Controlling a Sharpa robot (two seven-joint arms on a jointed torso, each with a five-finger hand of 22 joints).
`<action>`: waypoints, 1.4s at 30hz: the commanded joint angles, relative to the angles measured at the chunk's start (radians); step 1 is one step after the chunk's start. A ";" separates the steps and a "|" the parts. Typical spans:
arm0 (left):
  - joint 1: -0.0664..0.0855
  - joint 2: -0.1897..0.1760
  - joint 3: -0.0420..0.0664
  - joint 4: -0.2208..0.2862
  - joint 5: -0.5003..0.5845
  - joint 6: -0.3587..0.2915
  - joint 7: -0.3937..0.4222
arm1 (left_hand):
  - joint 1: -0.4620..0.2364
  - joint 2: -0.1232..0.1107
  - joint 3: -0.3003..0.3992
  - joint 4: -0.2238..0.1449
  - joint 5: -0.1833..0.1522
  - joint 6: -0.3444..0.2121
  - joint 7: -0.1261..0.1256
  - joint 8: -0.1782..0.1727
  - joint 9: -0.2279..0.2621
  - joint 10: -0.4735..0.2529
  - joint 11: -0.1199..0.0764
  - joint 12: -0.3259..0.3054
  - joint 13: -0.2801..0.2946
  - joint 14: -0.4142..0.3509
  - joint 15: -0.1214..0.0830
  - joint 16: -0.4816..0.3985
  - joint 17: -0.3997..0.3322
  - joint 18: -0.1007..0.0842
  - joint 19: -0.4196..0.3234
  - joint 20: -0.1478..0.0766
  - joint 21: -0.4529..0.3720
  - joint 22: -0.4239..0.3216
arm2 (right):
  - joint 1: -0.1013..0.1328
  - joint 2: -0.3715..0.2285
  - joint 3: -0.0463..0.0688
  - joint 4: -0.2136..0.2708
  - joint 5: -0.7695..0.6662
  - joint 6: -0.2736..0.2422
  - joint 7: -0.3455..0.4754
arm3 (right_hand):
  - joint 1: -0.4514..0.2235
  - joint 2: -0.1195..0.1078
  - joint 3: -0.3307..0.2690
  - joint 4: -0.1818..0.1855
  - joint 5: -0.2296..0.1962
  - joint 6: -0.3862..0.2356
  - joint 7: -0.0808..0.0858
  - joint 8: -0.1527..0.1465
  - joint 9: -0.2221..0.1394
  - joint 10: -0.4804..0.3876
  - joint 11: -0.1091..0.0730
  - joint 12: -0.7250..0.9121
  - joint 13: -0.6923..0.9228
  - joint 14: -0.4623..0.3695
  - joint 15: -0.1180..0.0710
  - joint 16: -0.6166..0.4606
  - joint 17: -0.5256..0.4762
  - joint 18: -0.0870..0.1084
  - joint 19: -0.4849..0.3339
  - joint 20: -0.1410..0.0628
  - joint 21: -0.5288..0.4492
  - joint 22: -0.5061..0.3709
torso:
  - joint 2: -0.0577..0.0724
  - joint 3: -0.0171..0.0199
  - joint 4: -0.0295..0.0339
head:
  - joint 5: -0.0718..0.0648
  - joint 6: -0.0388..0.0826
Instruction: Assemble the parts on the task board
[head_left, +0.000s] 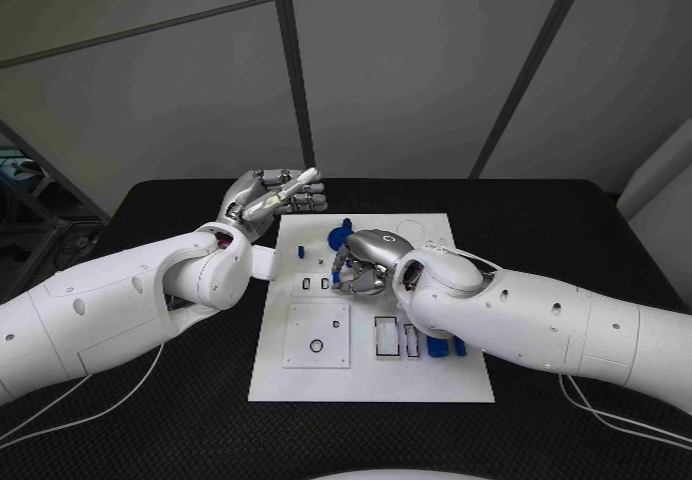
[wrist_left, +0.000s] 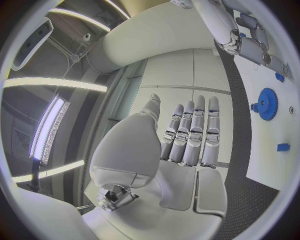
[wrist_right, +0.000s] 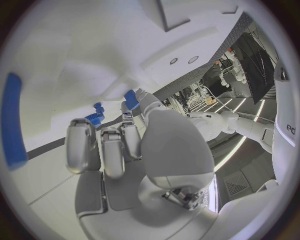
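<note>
Two hands. Left hand: raised beside the board's far left corner, fingers straight, holding nothing. Right hand: over mid-board, fingers curled down; grip cannot be told. Blue gear on board's far end.

The black table bears the white task board at its middle, lying flat. Thin white cables trail across its near corners.
</note>
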 joint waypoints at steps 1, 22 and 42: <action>0.001 0.002 0.001 0.001 -0.005 0.014 0.004 | 0.002 0.009 0.001 -0.007 0.002 0.005 0.001 -0.005 0.000 0.008 0.001 -0.005 0.001 -0.002 0.003 -0.004 0.002 0.006 -0.007 0.002 -0.005 -0.001 | 0.001 0.004 -0.004 -0.003 -0.016 0.013 -0.007 | -0.002 0.004 0.000 0.003 0.001 0.014 -0.012 0.004 0.017 -0.001 -0.002 -0.003 0.034 0.103 -0.007 0.003 0.259 -0.014 -0.003 -0.004 0.004 0.009 | 0.000 0.0006 -0.0010 | 0.000 -0.002; 0.001 0.002 0.001 -0.001 -0.005 0.015 0.000 | 0.002 0.009 0.001 -0.007 0.002 0.005 0.001 -0.005 0.000 0.008 0.001 -0.005 0.001 -0.002 0.003 -0.004 0.002 0.006 -0.007 0.002 -0.005 -0.001 | -0.001 0.011 -0.009 -0.017 -0.021 0.042 -0.021 | -0.027 -0.014 -0.007 0.007 -0.018 -0.019 0.002 -0.013 0.013 -0.019 0.009 -0.024 0.014 0.102 0.001 0.001 0.255 -0.012 -0.011 0.000 -0.002 -0.002 | -0.001 0.0006 -0.0011 | 0.000 -0.005; 0.001 0.002 0.001 -0.002 -0.005 0.016 -0.001 | 0.000 0.010 0.000 -0.007 0.002 0.005 0.001 -0.006 0.000 0.008 0.001 -0.007 0.001 -0.002 0.003 -0.005 0.002 0.006 -0.008 0.003 -0.006 -0.002 | -0.001 0.012 -0.009 -0.019 -0.024 0.063 -0.030 | -0.040 -0.024 -0.013 0.010 -0.024 -0.051 0.016 -0.032 0.007 -0.033 0.021 -0.038 0.001 0.102 0.011 0.001 0.254 -0.010 -0.017 0.009 -0.007 -0.010 | -0.001 0.0005 -0.0006 | -0.001 -0.012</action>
